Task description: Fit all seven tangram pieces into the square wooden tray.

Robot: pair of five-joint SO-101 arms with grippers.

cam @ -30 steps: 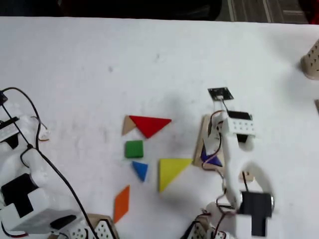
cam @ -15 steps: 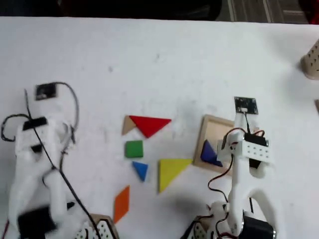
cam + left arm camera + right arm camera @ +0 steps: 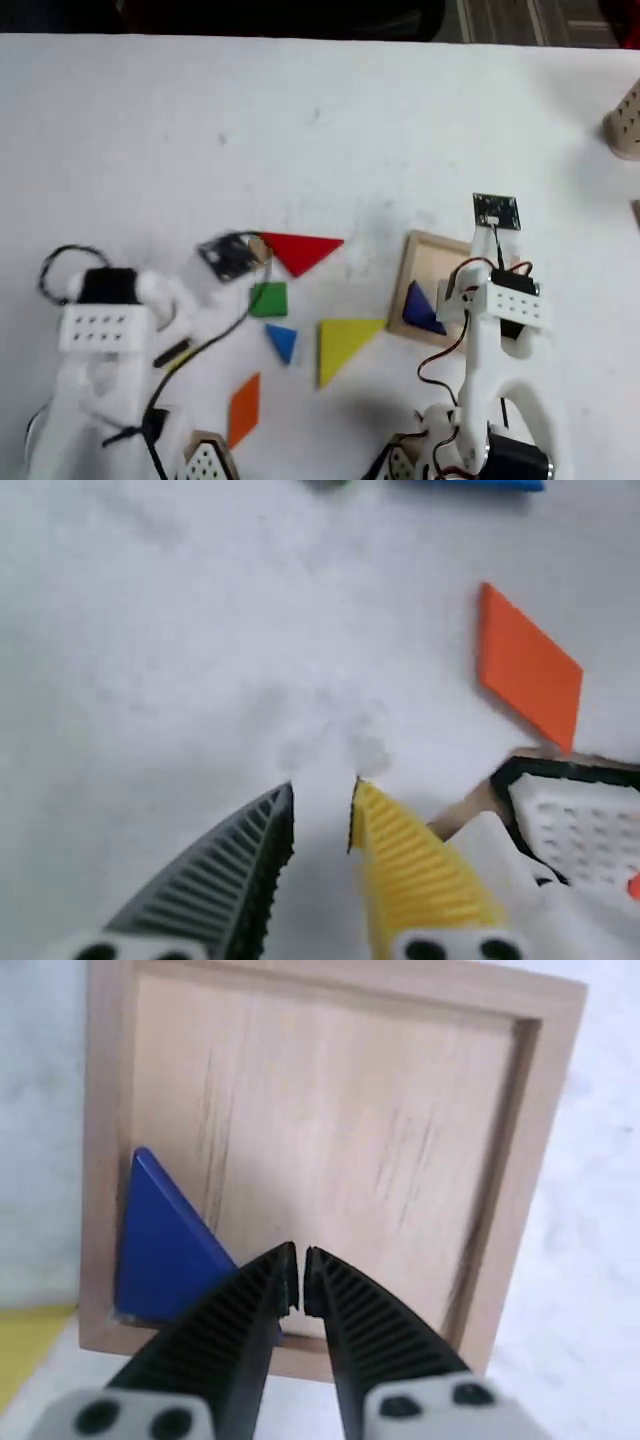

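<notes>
- The left arm (image 3: 95, 325) stands at the left end of the white bench (image 3: 330, 130), and its wrist camera board (image 3: 225, 256) reaches towards the loose pieces.
- The left tool (image 3: 320, 798) hangs over bare bench. Its black finger and its yellow finger are parted by a narrow gap, with nothing between them.
- The orange parallelogram (image 3: 244, 408) lies flat near the front edge, close to the left arm's base. In the left wrist view it (image 3: 528, 668) sits near the tool but apart from it.
- The green square (image 3: 268, 299) lies just beside the camera board, and the small blue triangle (image 3: 282, 342) lies in front of it, close but apart.
- A tan triangle (image 3: 254, 256) lies just beside the red triangle (image 3: 300, 250) and is partly hidden by the camera board. The red triangle lies behind the green square, its long edge on the far side.
- The yellow triangle (image 3: 342, 342) lies flat between the small blue triangle and the tray, touching neither.
- The wooden tray (image 3: 430, 250) lies right of the loose pieces. One dark blue triangle (image 3: 420, 310) lies in it, against the wall that faces the yellow triangle, and the other six pieces lie outside on the bench.
- In the right wrist view the dark blue triangle (image 3: 160, 1250) sits in a corner of the tray (image 3: 545, 1160), and bare wood shows across the remaining floor.
- The right arm (image 3: 495, 340) rises beside the tray. The right tool (image 3: 300, 1275) hangs over the tray's edge next to the dark blue triangle, its two black fingertips all but touching and gripping nothing.
</notes>
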